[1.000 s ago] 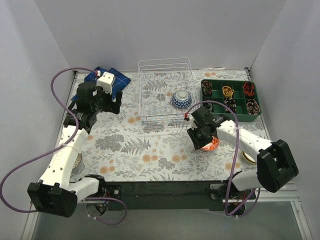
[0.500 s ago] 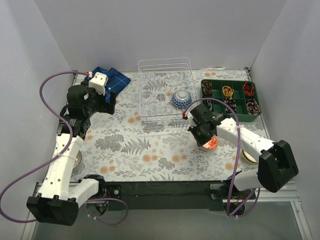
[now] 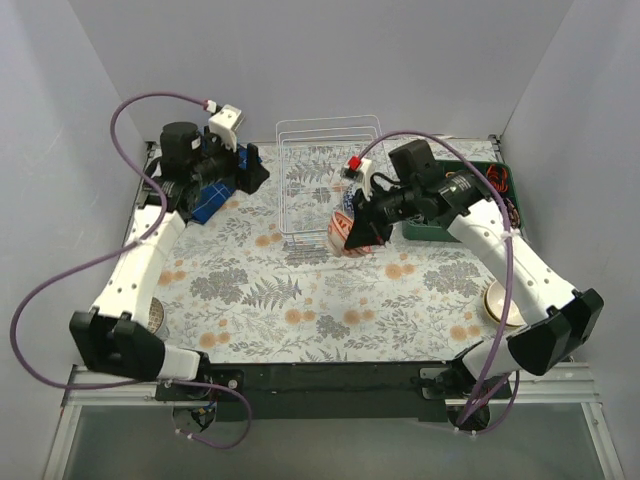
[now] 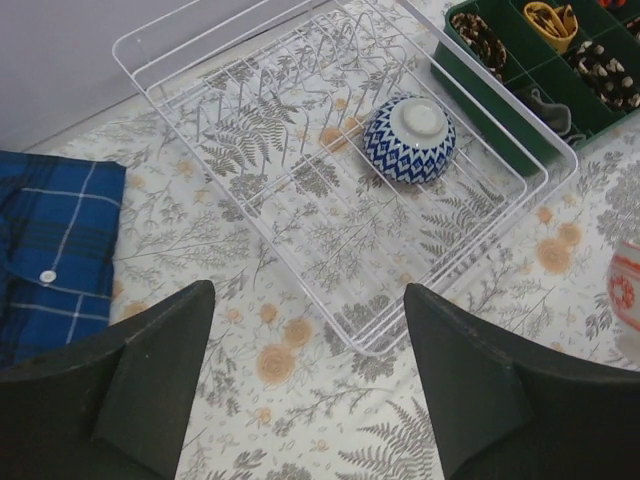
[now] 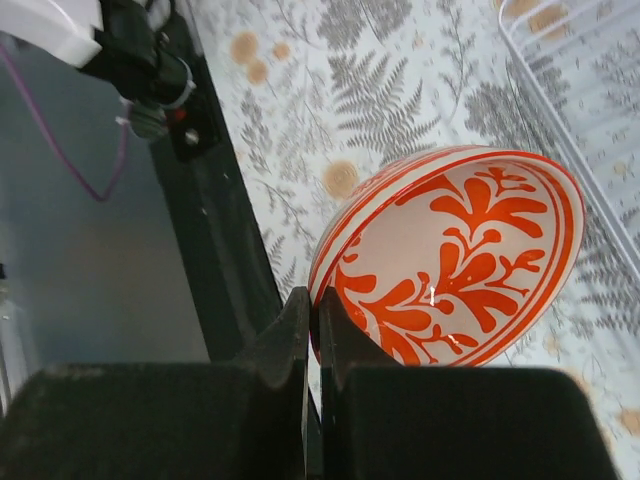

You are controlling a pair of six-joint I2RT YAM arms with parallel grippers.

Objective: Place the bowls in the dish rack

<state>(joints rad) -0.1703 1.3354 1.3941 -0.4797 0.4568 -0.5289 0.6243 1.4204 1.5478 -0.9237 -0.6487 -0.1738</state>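
Observation:
My right gripper (image 5: 313, 300) is shut on the rim of a white bowl with orange leaf patterns (image 5: 460, 260). It holds the bowl tilted in the air. In the top view this gripper (image 3: 355, 228) hangs at the front right corner of the white wire dish rack (image 3: 310, 160). A blue-and-white patterned bowl (image 4: 408, 138) lies upside down inside the rack (image 4: 365, 348). The orange bowl (image 4: 625, 300) shows at the right edge of the left wrist view. My left gripper (image 4: 305, 300) is open and empty, raised at the back left (image 3: 252, 175), left of the rack.
A green compartmented tray (image 3: 497, 178) with small items stands right of the rack. A blue plaid cloth (image 4: 50, 250) lies at the back left under the left arm. A cream round dish (image 3: 500, 303) sits near the front right edge, and another dish (image 3: 155, 318) near the front left.
The right gripper shut on the orange bowl's rim and lifted it from the front right of the table to the rack's front corner. The left arm swung up and back toward the rack.

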